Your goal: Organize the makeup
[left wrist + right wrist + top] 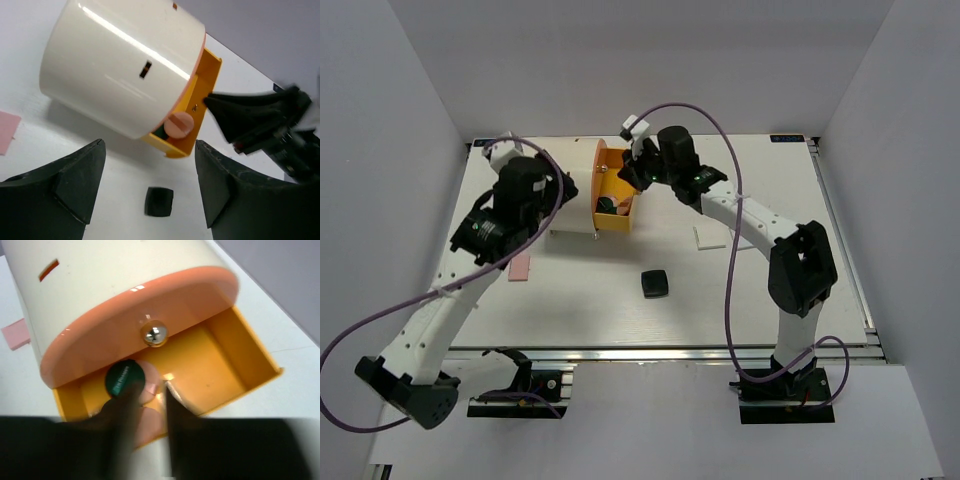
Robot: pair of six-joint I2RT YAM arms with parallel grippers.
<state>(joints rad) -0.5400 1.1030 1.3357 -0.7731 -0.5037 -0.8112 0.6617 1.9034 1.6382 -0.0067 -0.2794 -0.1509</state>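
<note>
Drawer (225,360) open, green disc (124,380) inside; right tool (150,387) at it, nearly closed. Left tool (149,150) wide open, empty.

I'm looking into a lab test cell: white counter (580,310) boxed by plain grey panels (390,100), aluminium rail (650,350) along its near edge, purple cables (728,290) trailing.

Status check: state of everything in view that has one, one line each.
orange drawer: pulled open, discs inside
peach front: shut
dark green disc: in the drawer
dark square compact: shut, on the table
pink pad: flat on the table
white tile: flat on the table
left gripper: open, empty
right gripper: over the drawer, blurred, nearly closed
</note>
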